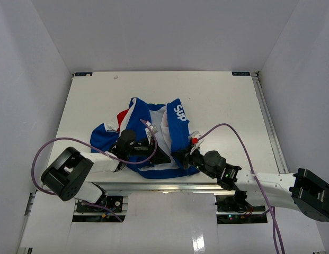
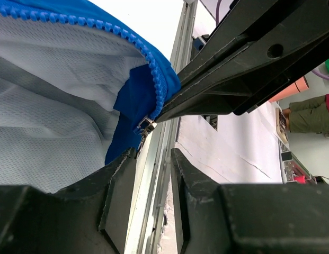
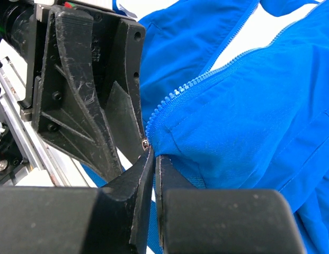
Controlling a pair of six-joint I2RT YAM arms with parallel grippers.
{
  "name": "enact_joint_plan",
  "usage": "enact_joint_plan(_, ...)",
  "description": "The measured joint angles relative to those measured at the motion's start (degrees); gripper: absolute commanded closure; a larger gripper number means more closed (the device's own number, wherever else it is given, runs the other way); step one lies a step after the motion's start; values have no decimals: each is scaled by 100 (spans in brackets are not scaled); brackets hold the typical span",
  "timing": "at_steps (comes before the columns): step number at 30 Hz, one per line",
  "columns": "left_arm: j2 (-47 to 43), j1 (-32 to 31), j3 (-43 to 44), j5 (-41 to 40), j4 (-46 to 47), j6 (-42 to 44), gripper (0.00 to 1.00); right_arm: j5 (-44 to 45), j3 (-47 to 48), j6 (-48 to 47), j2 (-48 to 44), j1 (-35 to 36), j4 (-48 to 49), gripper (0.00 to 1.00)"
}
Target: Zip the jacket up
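Blue mesh-lined jacket (image 3: 249, 106), toothed zipper (image 3: 177, 95) end pinched in right claw (image 3: 153, 159), left claw (image 2: 152, 153) parted

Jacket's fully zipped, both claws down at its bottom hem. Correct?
Not zipped. Top external shows the jacket lying open, white lining exposed; the zipper teeth in the left wrist view stand alone, unjoined. The left claw and right claw are indeed at its bottom hem.

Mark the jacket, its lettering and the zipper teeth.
jacket (image 1: 174, 135), top view, right blue panel.
lettering (image 1: 180, 112), top view, white letters.
zipper teeth (image 3: 177, 91), right wrist view, middle of the row.
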Motion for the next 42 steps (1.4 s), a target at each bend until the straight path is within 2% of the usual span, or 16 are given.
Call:
enact_joint_plan(8, -7, 0, -56, -49, -97, -33, 54, 28, 0, -17, -141, -4, -62, 92)
enact_joint_plan(11, -159, 0, -132, -290, -415, -61, 53, 43, -3, -22, -385, -7, -84, 92)
enact_joint_plan(18, -1018, -6, 229, -1798, -2402, 79, 50, 78, -288, -18, -1056, -30, -155, 92)
enact_joint_plan(21, -1481, -4, 314, -2484, -3006, 89, 42, 71, -313, -22, -1163, -30, -207, 92)
enact_joint_plan(26, -2075, -7, 431, -3911, -4007, -107, 37, 43, -313, -85, -1309, -35, -252, 92)
enact_joint_plan(29, -1934, -4, 736, -4616, -4762, -315, 39, 23, -313, -125, -1422, -34, -316, 92)
enact_joint_plan(32, -1368, -4, 1137, -5039, -5411, -469, 41, -1, -313, -135, -1528, -34, -336, 92)
enact_joint_plan(37, -810, -4, 1281, -5155, -5997, -582, 44, -42, -379, -151, -1692, -34, -373, 92)
enact_joint_plan(42, -734, -4, 1389, -5232, -6382, -612, 44, -40, -456, -153, -1828, -34, -467, 92)
